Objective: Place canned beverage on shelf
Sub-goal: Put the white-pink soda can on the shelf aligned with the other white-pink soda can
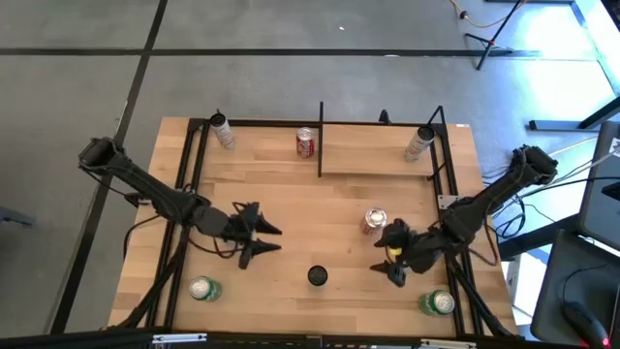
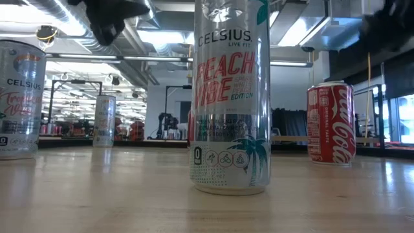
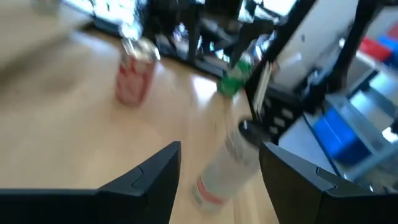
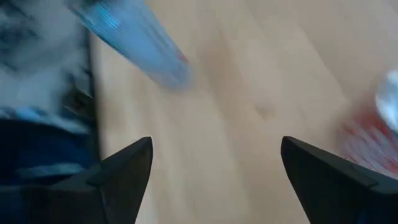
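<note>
Left gripper (image 1: 262, 236) hovers over the wooden tabletop (image 1: 291, 208) left of centre, fingers spread, nothing between them. Right gripper (image 1: 392, 262) sits near the right side, well above the table, fingers spread wide and empty, just beside the red-and-silver can (image 1: 375, 220) standing right of centre.

Shelf, a light wooden board in thin black metal rods (image 1: 383, 160), lies along the far right part of the table. On it at the far right stands a tall slim silver can (image 1: 418, 143). A short red cola can (image 1: 305, 142) stands just left of the shelf's black post, far centre. Another tall silver can (image 1: 222, 131) stands far left.

Near edge: green-topped can (image 1: 202, 288) left, green can (image 1: 438, 303) right, dark-topped tall Celsius can (image 1: 317, 276) centre.
</note>
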